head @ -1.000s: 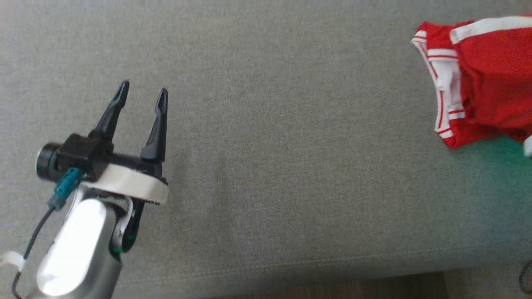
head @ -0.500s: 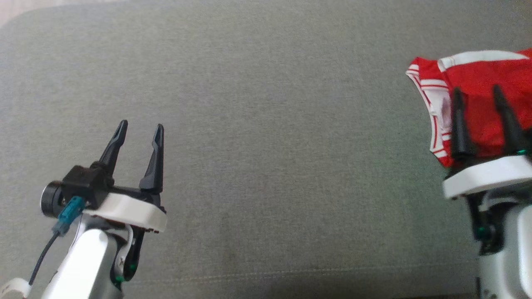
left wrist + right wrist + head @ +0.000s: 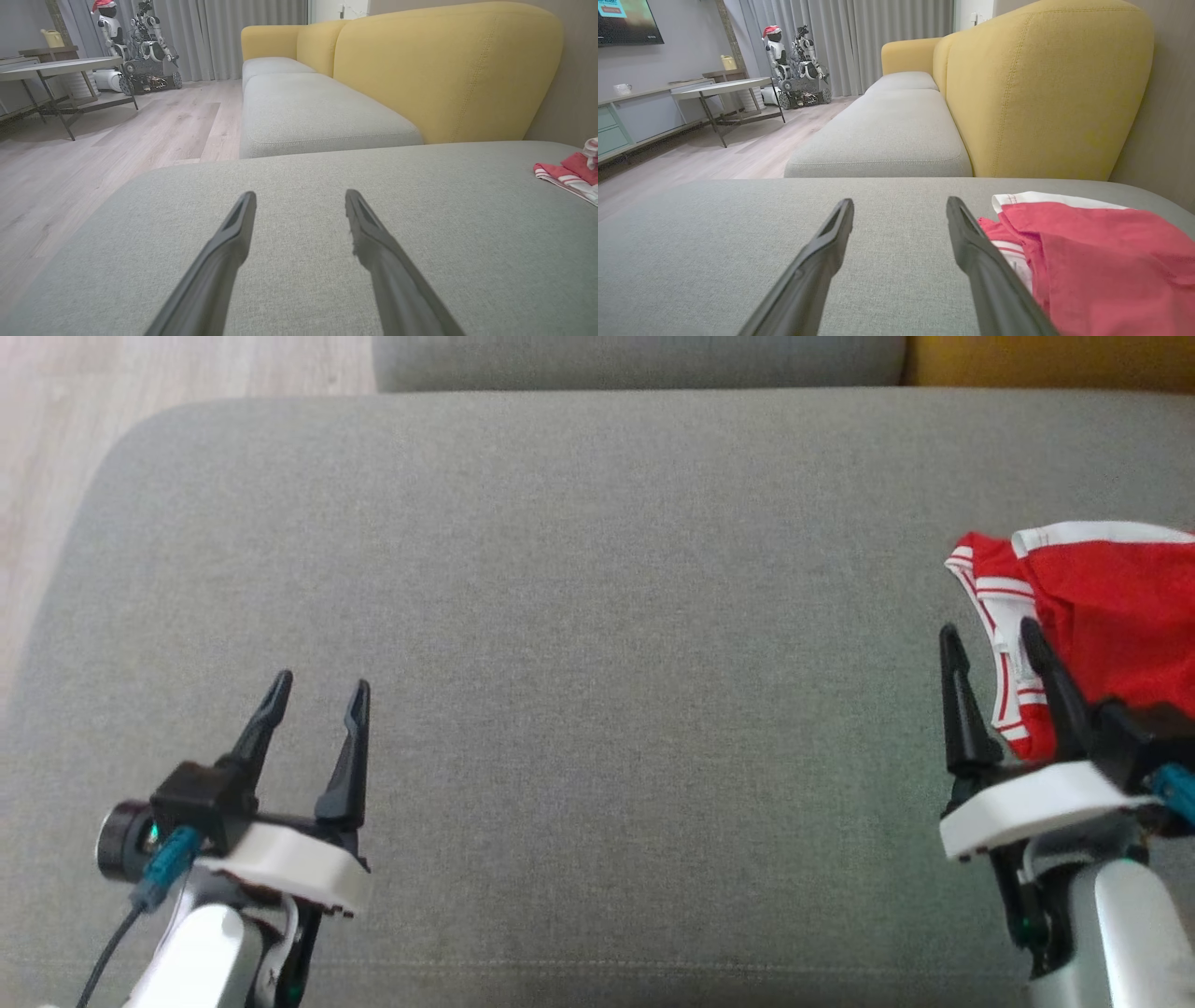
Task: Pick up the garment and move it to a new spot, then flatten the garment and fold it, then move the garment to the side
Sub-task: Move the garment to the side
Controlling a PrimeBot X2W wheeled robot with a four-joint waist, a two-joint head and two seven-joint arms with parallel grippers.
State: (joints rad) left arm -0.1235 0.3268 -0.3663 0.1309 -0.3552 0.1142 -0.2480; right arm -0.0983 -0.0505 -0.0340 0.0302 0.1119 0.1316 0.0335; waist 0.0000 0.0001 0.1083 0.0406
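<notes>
Nearest the robot:

- Left hand: two dark fingers spread apart, nothing between them. It hangs over the bare grey seat cushion, at its left part.
- Right hand: fingers likewise spread and gripping nothing. It is stationed at the cushion's right part, and its outer finger crosses the striped trim of the garment in the head view (contact cannot be told).

Middle ground:

- Garment: red cloth with white bands and thin red stripes. It is bunched and partly doubled over, and lies on the seat cushion at its right end, just beside the right hand and well apart from the left.

Farther off:

- Second cushion: grey, butting against the far edge of the first.
- Backrest: mustard yellow, running along the right side of the second cushion.
- Floor: pale wood planks to the left of the sofa.
- Curtains: grey, at the end of the room.
- Another robot: white, parked before the curtains.
</notes>
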